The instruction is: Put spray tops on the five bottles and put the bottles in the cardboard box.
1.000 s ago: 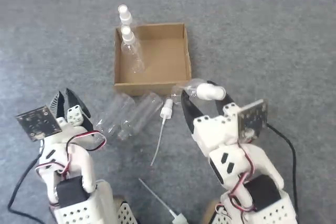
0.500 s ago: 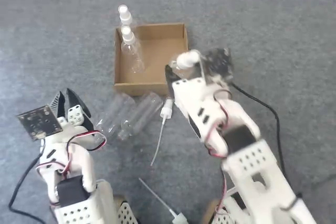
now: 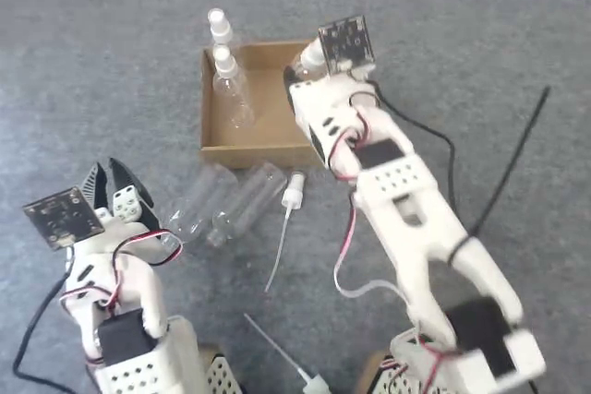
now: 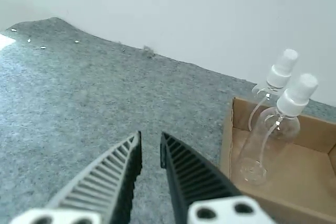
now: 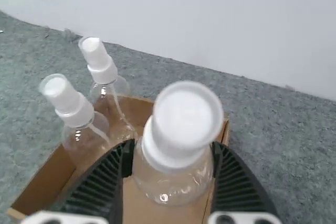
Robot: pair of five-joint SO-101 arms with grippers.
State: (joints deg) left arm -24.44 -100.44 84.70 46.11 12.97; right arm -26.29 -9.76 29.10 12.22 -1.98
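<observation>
A capped spray bottle [image 5: 178, 129] is clamped between the jaws of the right gripper [image 5: 170, 179], above the cardboard box [image 5: 37, 187]. Beyond those jaws, two capped bottles [image 5: 68, 103] are stood upright at the box's far corner. The left gripper [image 4: 151, 156] is held slightly apart on nothing. Beside its jaws, outside the box, two uncapped bottles [image 3: 199, 200] and a loose spray top [image 3: 294, 193] are laid.

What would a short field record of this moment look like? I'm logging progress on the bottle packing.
right gripper: shut on capped bottle, above the cardboard box
left gripper: slightly open, empty
standing capped bottles: two, at the box's back-left corner
uncapped bottles: two, lying in front of the box
loose spray tops: two, on the carpet
</observation>
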